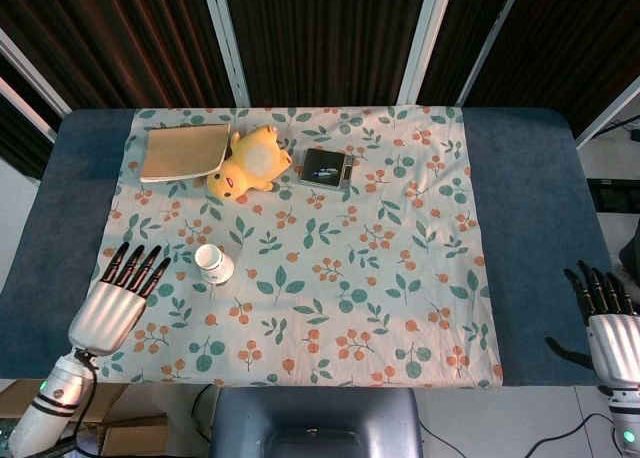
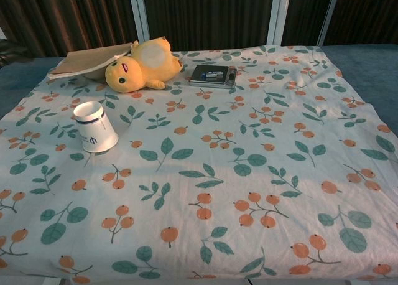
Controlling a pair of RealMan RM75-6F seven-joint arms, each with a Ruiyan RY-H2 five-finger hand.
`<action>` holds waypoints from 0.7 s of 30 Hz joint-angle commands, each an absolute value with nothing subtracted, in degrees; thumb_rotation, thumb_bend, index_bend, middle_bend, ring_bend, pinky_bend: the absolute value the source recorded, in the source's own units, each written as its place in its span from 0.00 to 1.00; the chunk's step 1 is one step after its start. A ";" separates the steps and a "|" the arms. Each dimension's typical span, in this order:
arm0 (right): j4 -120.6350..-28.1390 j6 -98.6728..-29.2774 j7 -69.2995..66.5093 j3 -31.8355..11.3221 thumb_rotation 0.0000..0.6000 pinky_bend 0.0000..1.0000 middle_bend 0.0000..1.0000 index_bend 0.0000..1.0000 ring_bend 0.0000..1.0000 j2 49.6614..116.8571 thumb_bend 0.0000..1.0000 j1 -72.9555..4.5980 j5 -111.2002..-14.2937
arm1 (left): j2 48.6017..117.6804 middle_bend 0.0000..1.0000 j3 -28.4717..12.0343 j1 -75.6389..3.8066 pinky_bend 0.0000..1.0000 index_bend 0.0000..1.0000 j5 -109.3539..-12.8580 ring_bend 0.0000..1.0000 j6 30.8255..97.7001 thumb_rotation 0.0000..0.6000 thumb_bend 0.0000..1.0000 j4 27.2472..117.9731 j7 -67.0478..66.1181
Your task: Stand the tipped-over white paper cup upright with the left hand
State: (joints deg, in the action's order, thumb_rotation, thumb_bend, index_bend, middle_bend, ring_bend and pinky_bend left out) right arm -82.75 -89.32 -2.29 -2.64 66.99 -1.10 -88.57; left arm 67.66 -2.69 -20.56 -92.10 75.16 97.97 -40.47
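Observation:
The white paper cup (image 1: 213,264) stands on the floral cloth at the left of the table; in the chest view the cup (image 2: 95,127) shows its blue-rimmed end at the top. My left hand (image 1: 112,299) hovers over the cloth's left edge, a little left of and nearer than the cup, fingers spread and holding nothing. My right hand (image 1: 608,325) stays at the table's near right corner, fingers extended, empty. Only my left hand's fingers appear in the chest view.
A yellow plush toy (image 1: 248,162) and a brown notebook (image 1: 183,150) lie at the back left. A small dark device (image 1: 325,167) sits behind the middle. The floral cloth (image 1: 380,278) covers most of the blue table (image 1: 530,198).

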 commanded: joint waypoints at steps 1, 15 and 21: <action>-82.60 -89.60 -3.60 -2.60 1.00 0.00 0.00 0.00 0.00 66.55 0.00 -0.84 -88.59 | 74.62 0.00 -8.63 -30.50 0.00 0.00 -82.89 0.00 61.69 1.00 0.36 104.11 -60.34; -79.78 -88.16 -6.31 -3.04 1.00 0.00 0.00 0.00 0.00 66.98 0.00 -1.35 -87.63 | 87.21 0.00 -10.48 -41.21 0.00 0.00 -62.70 0.00 58.77 1.00 0.35 95.08 -85.77; -79.76 -88.59 -6.59 -3.23 1.00 0.00 0.00 0.00 0.00 67.00 0.00 -1.40 -87.86 | 88.73 0.00 -9.36 -44.22 0.00 0.00 -52.61 0.00 61.56 1.00 0.34 96.51 -93.96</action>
